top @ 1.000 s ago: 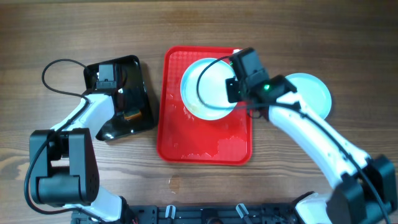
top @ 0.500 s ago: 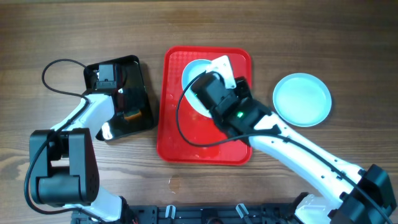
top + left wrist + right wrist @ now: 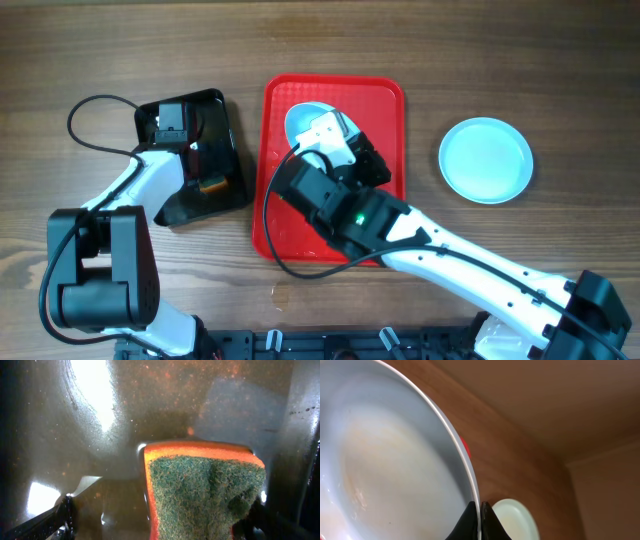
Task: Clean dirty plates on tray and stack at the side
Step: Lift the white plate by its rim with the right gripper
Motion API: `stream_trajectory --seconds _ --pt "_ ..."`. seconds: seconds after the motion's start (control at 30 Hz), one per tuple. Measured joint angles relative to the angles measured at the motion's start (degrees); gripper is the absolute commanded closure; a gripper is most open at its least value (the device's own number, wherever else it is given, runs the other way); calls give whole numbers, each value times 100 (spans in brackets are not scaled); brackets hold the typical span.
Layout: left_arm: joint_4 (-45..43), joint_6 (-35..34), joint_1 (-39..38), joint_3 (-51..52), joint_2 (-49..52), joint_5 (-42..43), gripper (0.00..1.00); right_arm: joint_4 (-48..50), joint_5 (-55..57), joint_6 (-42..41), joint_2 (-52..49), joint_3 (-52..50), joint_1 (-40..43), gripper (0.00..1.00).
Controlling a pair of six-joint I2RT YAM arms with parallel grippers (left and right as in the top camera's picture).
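My right fingers (image 3: 469, 524) pinch the smeared plate (image 3: 385, 460) by its rim, tilted above the tray (image 3: 385, 110). Left fingers (image 3: 62, 512) gape over the sponge (image 3: 205, 490), left of the tray. One clean-looking plate (image 3: 486, 160) sits right of the tray. Scrubbing remains, I reckon.

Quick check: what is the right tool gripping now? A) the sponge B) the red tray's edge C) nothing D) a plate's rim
D: the right wrist view shows the right tool pinched shut on the rim of the plate.
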State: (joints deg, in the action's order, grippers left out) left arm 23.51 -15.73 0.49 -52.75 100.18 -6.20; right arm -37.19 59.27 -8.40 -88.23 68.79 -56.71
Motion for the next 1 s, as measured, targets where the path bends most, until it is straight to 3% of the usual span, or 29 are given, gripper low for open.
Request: stream_trajectory --seconds 0.4,1.0 --pt "0 0 0 0 0 0 0 74 920 225 0 0 -269 96" --pt "0 0 0 0 0 0 0 542 1027 682 0 0 -269 96"
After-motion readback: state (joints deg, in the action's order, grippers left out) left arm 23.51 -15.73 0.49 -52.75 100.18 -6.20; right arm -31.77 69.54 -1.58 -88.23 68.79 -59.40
